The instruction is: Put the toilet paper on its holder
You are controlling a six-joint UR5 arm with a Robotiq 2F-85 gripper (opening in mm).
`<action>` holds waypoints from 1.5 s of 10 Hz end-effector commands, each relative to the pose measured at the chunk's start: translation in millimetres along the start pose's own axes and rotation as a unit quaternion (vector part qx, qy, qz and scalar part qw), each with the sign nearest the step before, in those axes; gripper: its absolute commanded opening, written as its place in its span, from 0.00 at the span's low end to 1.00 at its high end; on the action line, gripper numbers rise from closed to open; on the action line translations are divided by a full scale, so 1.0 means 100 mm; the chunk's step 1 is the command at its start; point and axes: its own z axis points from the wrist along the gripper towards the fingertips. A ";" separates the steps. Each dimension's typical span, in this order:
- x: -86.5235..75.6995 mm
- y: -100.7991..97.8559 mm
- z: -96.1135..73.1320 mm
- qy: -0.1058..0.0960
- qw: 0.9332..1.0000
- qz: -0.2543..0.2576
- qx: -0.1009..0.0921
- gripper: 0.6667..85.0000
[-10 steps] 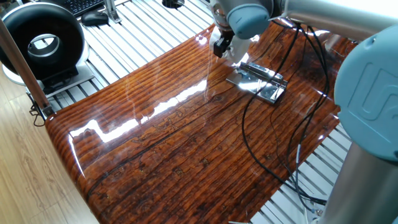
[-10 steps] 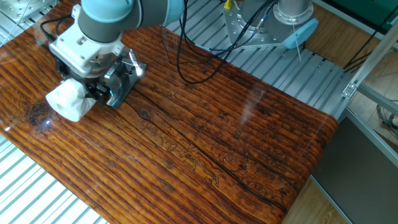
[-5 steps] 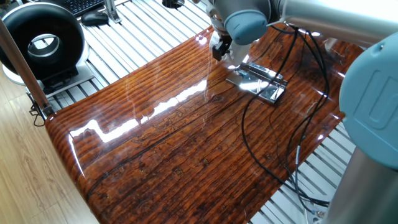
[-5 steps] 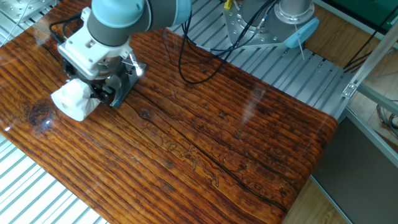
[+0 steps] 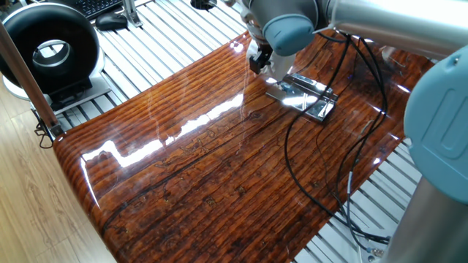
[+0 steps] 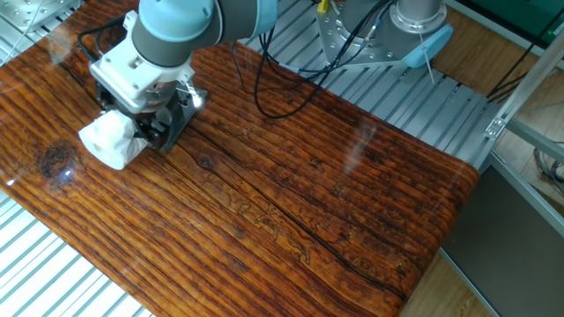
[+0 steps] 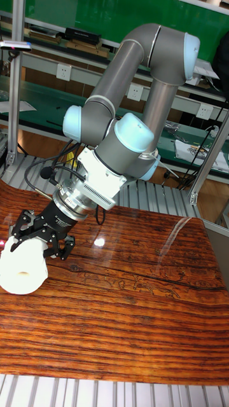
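**Roll in the gripper, beside the holder**

You see the black two-finger gripper [image 7: 35, 245] closed around the white soft cylindrical toilet paper roll [image 7: 23, 270]. The roll hangs low over the glossy brown wooden table [image 5: 219, 168], just beside the flat shiny silver metal holder [image 5: 303, 96], not on it.

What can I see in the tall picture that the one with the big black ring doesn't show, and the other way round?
Only the tall view shows the toilet paper plainly, its hollow core facing out, the gripper shut around it. Only the ring view shows the shiny holder whole, plus the black ring beside the table. Both show the arm and glossy wooden table.
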 end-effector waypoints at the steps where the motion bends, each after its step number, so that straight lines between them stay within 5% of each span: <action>1: 0.04 0.06 -0.01 0.004 1.000 0.014 -0.011 0.00; 15: 0.11 0.05 0.09 -0.007 1.000 0.016 -0.026 0.00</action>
